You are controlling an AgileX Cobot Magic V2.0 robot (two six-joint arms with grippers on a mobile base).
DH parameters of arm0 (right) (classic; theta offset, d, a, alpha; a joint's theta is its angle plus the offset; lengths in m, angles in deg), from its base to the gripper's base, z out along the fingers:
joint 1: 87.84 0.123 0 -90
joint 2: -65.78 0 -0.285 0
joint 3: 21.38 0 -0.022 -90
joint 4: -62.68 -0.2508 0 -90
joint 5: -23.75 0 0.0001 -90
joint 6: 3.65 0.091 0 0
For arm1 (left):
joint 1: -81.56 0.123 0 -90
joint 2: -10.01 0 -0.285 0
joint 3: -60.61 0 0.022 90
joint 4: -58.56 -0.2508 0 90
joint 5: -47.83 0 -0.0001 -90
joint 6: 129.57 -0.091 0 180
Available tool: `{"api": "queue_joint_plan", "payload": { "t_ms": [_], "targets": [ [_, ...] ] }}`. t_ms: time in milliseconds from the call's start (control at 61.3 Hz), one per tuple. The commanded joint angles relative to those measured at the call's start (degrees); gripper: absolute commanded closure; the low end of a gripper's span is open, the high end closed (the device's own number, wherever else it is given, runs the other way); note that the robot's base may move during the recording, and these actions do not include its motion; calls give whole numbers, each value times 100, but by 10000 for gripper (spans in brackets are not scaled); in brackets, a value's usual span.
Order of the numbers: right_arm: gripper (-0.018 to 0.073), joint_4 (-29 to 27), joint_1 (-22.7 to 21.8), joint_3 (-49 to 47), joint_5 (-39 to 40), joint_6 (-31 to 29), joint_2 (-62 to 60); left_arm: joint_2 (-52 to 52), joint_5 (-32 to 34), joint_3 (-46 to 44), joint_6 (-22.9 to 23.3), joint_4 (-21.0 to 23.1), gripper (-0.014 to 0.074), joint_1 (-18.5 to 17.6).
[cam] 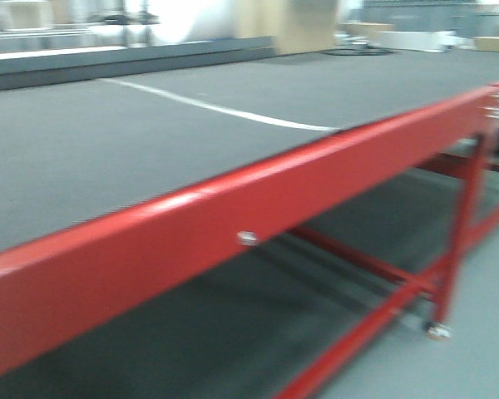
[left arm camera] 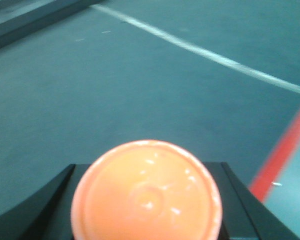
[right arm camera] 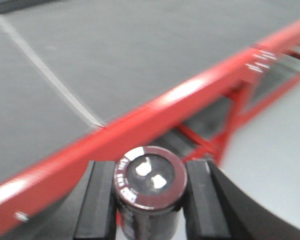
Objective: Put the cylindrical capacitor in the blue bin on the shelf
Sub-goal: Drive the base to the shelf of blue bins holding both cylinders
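the right pincer (right arm camera: 150,202) pinches the cylindrical capacitor (right arm camera: 151,180), whose dark-red end with two pale terminals faces the camera, with black fingers (right arm camera: 97,200) pressed to both sides. the left pincer (left arm camera: 147,212) grips an orange round-ended object (left arm camera: 146,190), possibly a cap; the blur hides more. beyond both lies the dark surface (cam: 108,158) with its red rail (cam: 233,212), and a white line (cam: 224,110) crosses it farther back.
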Motion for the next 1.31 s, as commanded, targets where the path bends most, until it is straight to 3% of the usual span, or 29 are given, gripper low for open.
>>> {"api": "queue_joint_plan", "payload": {
  "t_ms": [0,1289],
  "targets": [
    [721,34,-5,-57,130,-3,-37,-36,95,-51,-3,21,707,-27],
    [721,34,-5,-57,130,-3,-37,-36,95,-51,-3,21,707,-27]
  ]
}}
